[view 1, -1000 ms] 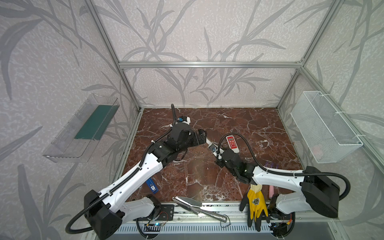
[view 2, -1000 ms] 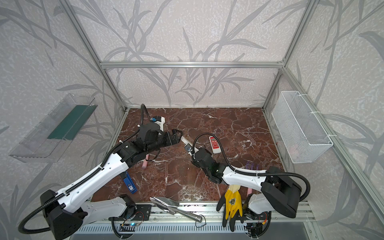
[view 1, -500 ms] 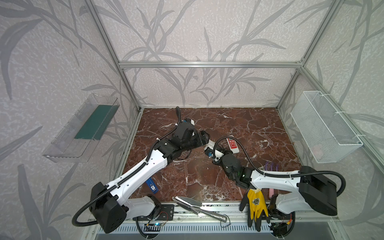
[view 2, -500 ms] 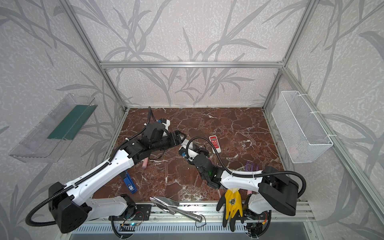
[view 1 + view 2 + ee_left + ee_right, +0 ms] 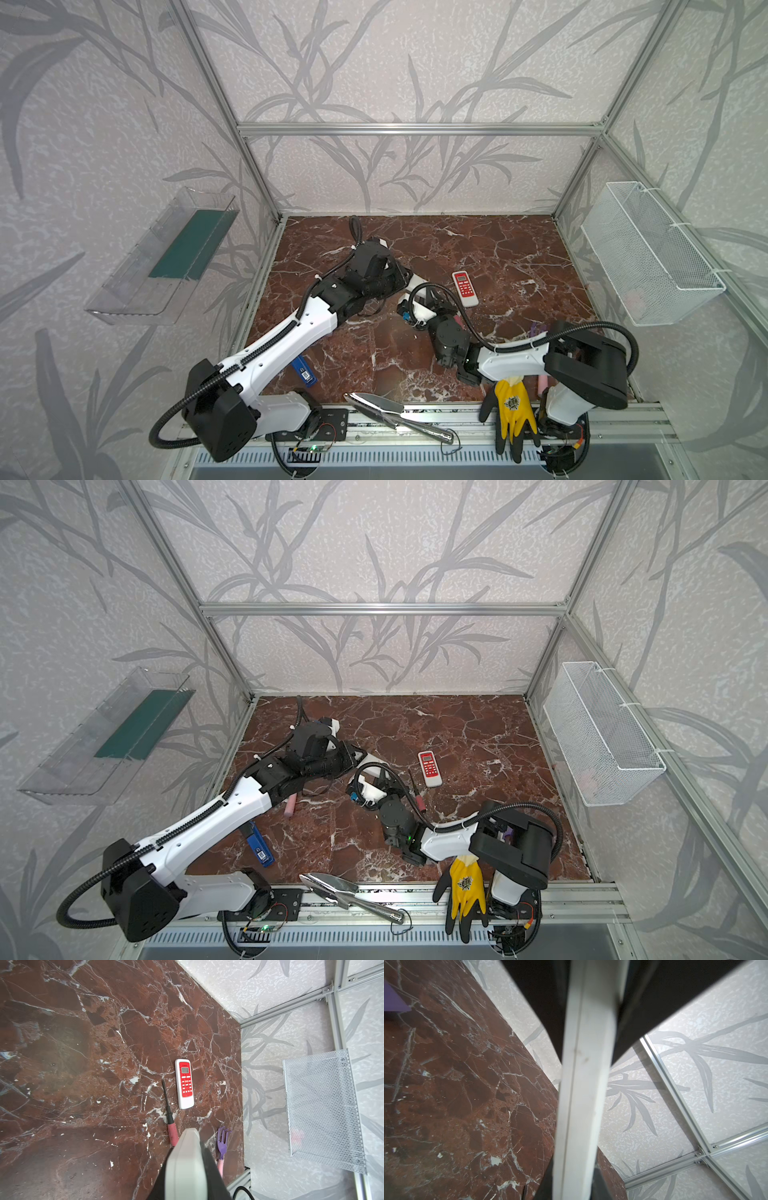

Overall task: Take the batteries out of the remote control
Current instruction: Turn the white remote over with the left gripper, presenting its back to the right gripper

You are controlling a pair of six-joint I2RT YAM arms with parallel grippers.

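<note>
The surface [image 5: 498,257] looks like polished red-brown marble, glossy with white veins. The white remote [image 5: 187,1163] is smooth, matt plastic; the red remote [image 5: 464,283] has a shinier plastic face. The basket [image 5: 648,257] is white-coated wire mesh, the trowel [image 5: 376,403] bright bare metal, the glove [image 5: 513,405] yellow knit cloth with black rubbery fingers.

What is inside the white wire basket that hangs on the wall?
Through the mesh of the wire basket only a blurred pink shape shows, near one end. What it is cannot be told; the mesh hides detail.
</note>
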